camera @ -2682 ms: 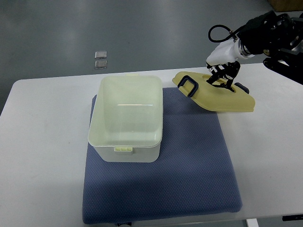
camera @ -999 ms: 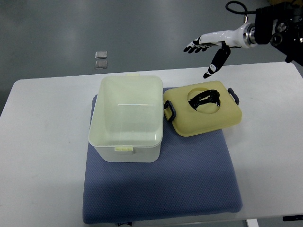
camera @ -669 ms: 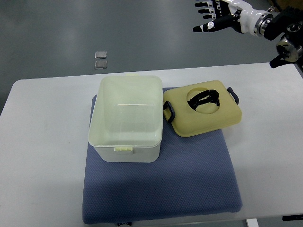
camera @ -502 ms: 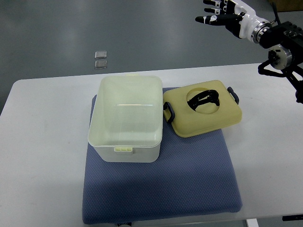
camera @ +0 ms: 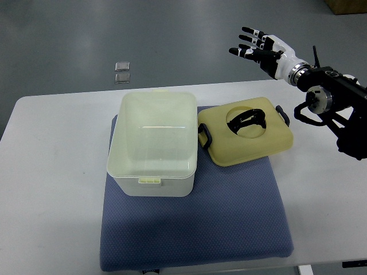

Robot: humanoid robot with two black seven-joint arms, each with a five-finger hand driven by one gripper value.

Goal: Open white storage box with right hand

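Gray floor shows behind our white table (camera: 51, 172). We see a blue mat (camera: 229, 217) on it, under the white storage box (camera: 152, 143). That box sits open. Its yellow lid (camera: 246, 140) lies just right of the box. Our right hand (camera: 262, 50) floats beyond the lid, fingers spread, holding nothing. We should lift away slowly and not bump the lid.

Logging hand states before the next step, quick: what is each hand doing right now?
Left hand: not in view.
Right hand: open, fingers spread, holding nothing, raised beyond the lid.
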